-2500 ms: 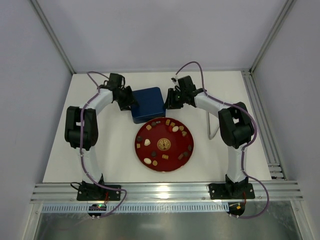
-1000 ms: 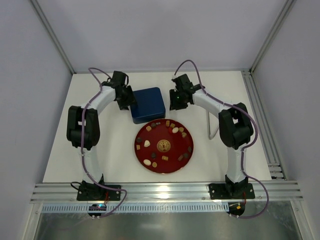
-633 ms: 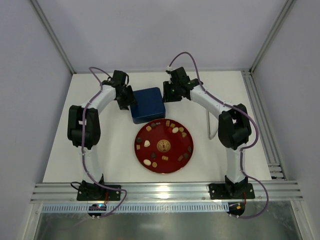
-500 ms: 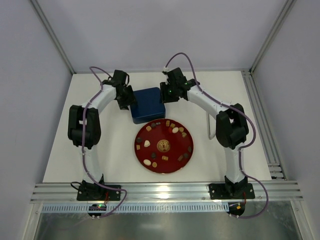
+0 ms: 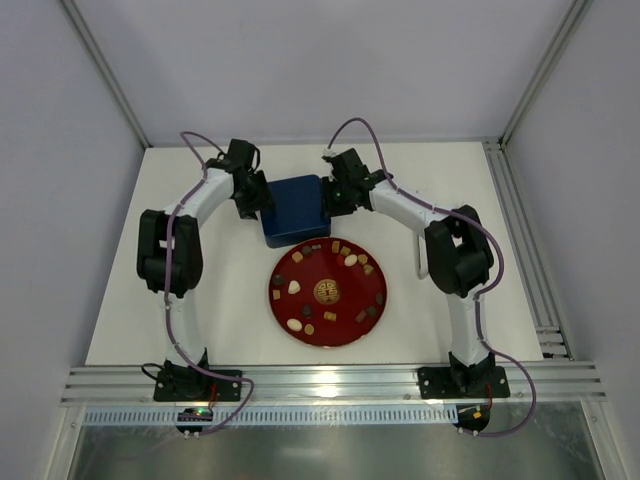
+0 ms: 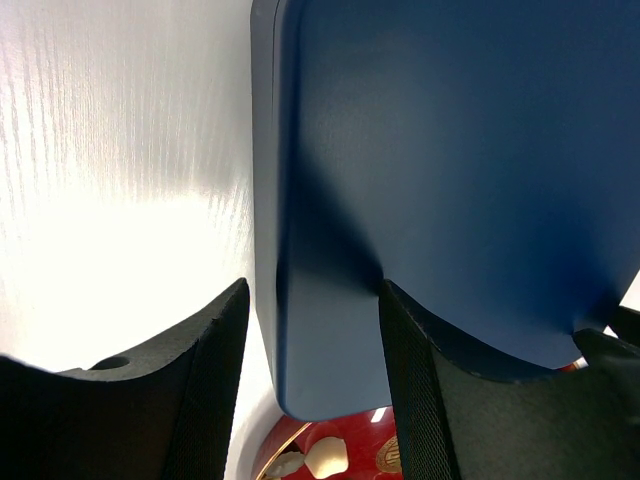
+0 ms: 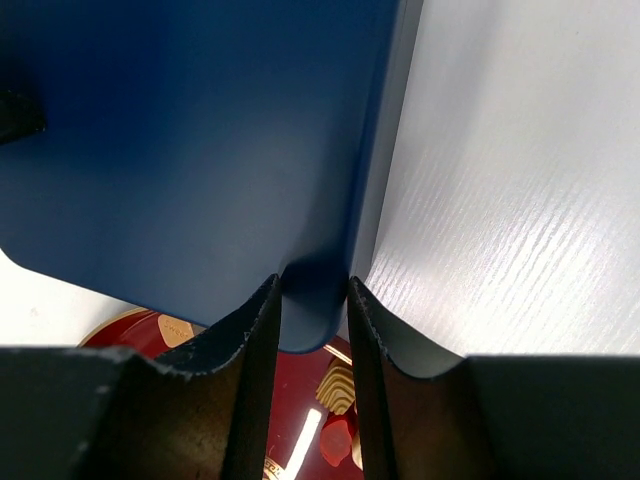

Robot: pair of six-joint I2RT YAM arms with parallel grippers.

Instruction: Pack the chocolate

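Chocolate [image 5: 351, 258]: over a dozen bite-size pieces, loose, laid singly on the red plate [image 5: 345, 305]. Colours are recorded as dark brown, light brown and cream-white; shapes as square, round and oval. The pieces are arranged in a broken ring around the gold centre emblem [image 5: 327, 289]. One cluster is set along the far rim, just beside the blue tin [image 5: 296, 208]; others are placed at the left, near-left and right. A cream-white oval [image 5: 294, 286] is set left of the emblem
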